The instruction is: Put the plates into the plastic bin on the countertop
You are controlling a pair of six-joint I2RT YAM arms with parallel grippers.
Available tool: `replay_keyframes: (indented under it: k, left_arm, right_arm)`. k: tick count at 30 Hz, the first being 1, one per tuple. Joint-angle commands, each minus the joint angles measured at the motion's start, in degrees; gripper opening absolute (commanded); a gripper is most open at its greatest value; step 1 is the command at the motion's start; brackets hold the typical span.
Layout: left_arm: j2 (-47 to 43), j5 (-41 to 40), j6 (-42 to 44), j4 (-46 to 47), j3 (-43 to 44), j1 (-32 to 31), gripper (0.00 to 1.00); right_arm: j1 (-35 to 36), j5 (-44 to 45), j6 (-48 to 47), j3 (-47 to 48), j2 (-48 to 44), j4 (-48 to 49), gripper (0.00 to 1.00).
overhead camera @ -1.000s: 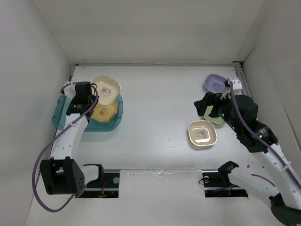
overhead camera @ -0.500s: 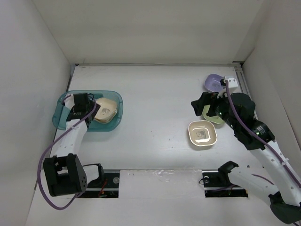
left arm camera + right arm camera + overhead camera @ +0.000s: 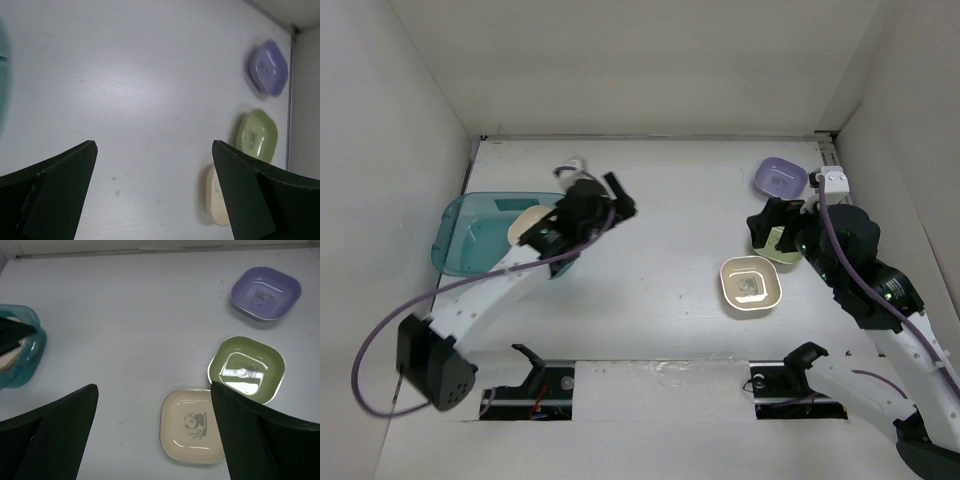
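The teal plastic bin (image 3: 470,240) stands at the left of the white countertop (image 3: 670,200), with a cream plate (image 3: 525,222) showing inside it. My left gripper (image 3: 618,195) is open and empty, just right of the bin over bare surface. At the right lie a purple plate (image 3: 780,178), a green plate (image 3: 785,247) and a cream plate (image 3: 751,284). My right gripper (image 3: 760,228) hangs open and empty over the green plate's left edge. The right wrist view shows the purple (image 3: 265,292), green (image 3: 246,369) and cream (image 3: 192,426) plates below the open gripper (image 3: 153,387).
White walls close in the left, back and right sides. The left wrist view, between the open gripper (image 3: 154,150), looks across the surface to the three plates (image 3: 256,135) at its right edge. The bin's corner (image 3: 22,352) shows at the right wrist view's left.
My left gripper opened, leaving the cream plate in the bin, and swung right out of the bin towards the middle. The right arm shifted slightly to the right.
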Motion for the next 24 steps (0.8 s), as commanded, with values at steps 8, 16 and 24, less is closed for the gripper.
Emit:
replay_keyframes:
  k: [8,16,24]
  left_arm:
    - [31.74,-2.48,-3.35,2.15,21.51,-27.66,1.00]
    - [46.09,-1.24,-6.78,-0.67,27.62,-32.77,0.95]
    - [52.51,-0.72,-8.71,-0.31,28.06,-32.77,0.51]
  right_arm:
    - [-0.18,19.22,4.66,12.60,-6.94,-13.98,1.00]
    - [-0.18,18.45,4.66,13.94,-8.34,-15.84,1.00]
    - [-0.18,15.19,3.61,12.09,-9.40,-12.94,1.00]
